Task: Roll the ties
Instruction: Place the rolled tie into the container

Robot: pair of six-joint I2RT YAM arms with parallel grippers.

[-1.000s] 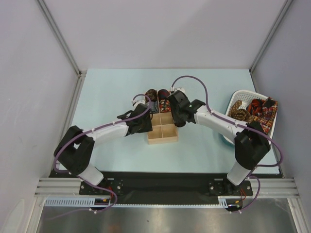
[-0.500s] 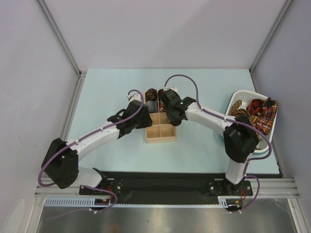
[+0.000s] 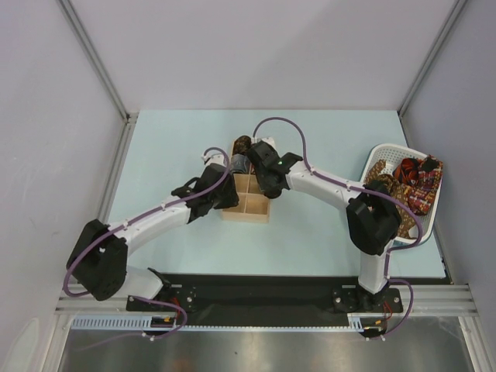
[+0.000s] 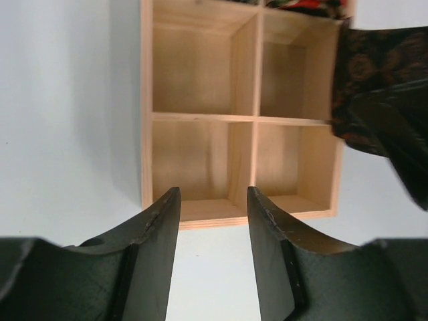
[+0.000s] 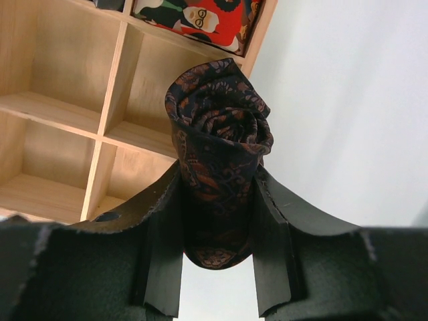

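A dark maroon rolled tie (image 5: 217, 127) with an orange paisley pattern is pinched between the fingers of my right gripper (image 5: 217, 184), which is shut on it. It hangs beside the right wall of the wooden compartment box (image 5: 73, 107); the same roll shows in the left wrist view, rolled tie (image 4: 364, 80). A red patterned tie (image 5: 194, 17) lies in a far compartment. My left gripper (image 4: 212, 200) is open at the near edge of the box (image 4: 200, 221), with nothing between its fingers. From above, the left gripper (image 3: 230, 195) and right gripper (image 3: 266, 184) flank the box (image 3: 248, 208).
A white plastic basket (image 3: 385, 149) at the right holds loose ties (image 3: 407, 178). More rolled ties (image 3: 242, 144) fill the far end of the box. The four near compartments hold nothing. Grey walls close in both sides of the pale blue table (image 3: 170, 147).
The box has slid left and turned a little. My right gripper has carried the rolled tie left. My left gripper's jaws have stayed about as open.
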